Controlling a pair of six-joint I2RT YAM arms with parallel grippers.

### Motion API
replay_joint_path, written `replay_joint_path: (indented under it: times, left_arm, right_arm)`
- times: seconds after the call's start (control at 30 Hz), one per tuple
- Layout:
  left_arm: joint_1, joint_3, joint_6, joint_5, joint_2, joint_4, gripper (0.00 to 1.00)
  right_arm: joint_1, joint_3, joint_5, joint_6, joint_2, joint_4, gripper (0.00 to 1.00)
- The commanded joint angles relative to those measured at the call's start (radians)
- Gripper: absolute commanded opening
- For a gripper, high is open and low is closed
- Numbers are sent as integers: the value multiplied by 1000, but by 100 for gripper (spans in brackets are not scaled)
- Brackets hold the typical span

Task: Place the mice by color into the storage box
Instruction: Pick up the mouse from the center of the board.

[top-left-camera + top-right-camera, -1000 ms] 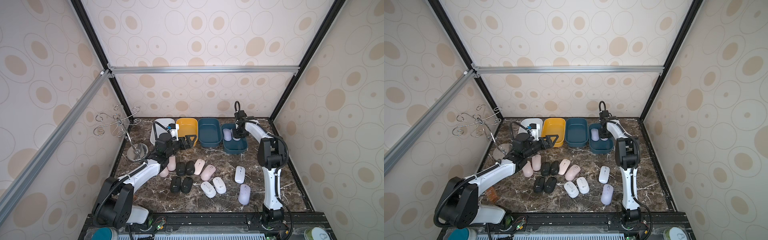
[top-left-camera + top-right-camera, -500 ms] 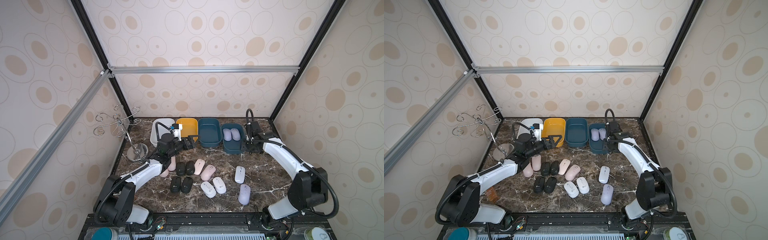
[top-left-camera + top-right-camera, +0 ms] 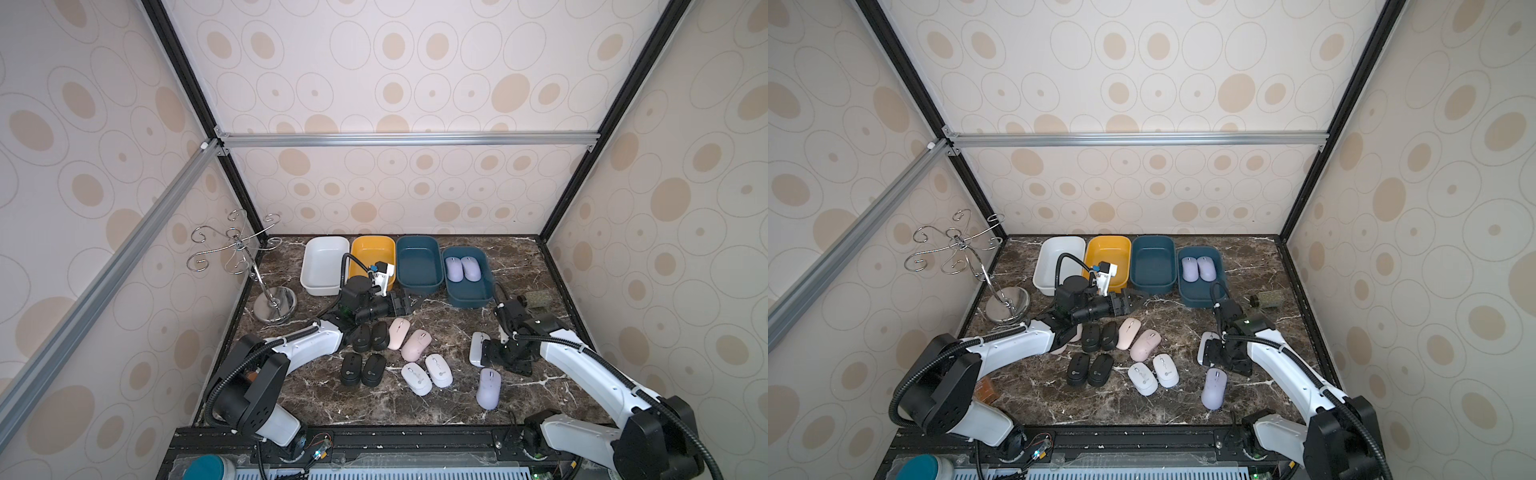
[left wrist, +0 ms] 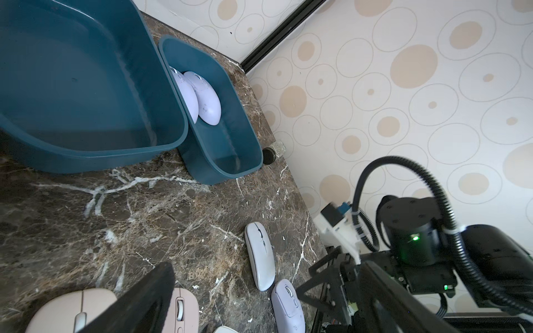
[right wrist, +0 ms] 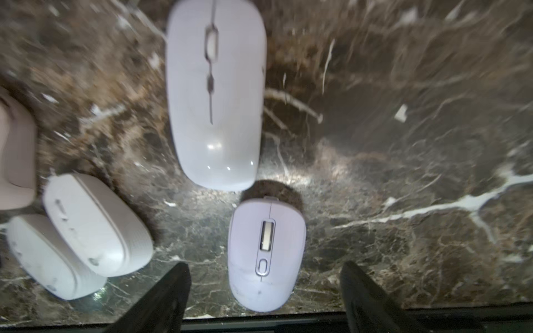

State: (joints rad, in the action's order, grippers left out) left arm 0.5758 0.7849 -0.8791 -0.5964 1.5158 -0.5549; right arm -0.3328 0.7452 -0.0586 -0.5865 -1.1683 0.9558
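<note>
Right tool (image 5: 264, 269) near lavender mouse (image 5: 266, 253)

Left arm (image 3: 307, 345) extended forward, low over the surface, jaws wide apart, empty. Right arm (image 3: 582, 361) bent inward, wrist pitched down, jaws spread, gripping nothing

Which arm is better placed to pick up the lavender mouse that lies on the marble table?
Right. The right tool, open, hangs over the smooth lavender plastic mouse, which shows between its fingers. The left tool hovers by the yellow plastic bin.
</note>
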Motion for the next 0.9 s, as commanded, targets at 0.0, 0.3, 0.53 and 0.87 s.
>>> replay_joint_path:
  times: [0.0, 0.3, 0.53, 0.87]
  left_arm:
    - [-1, 33, 14, 9, -36, 3, 100]
    - [-1, 51, 87, 79, -51, 83, 100]
    - [-1, 51, 93, 87, -49, 89, 100]
    - [-2, 55, 91, 82, -51, 88, 100]
  right_arm:
    - [-39, -64, -62, -65, -15, -21, 85]
    - [-88, -141, -74, -82, -59, -125, 86]
    - [-91, -147, -56, -68, -91, -153, 77]
    - [-93, -136, -36, -73, -118, -146, 54]
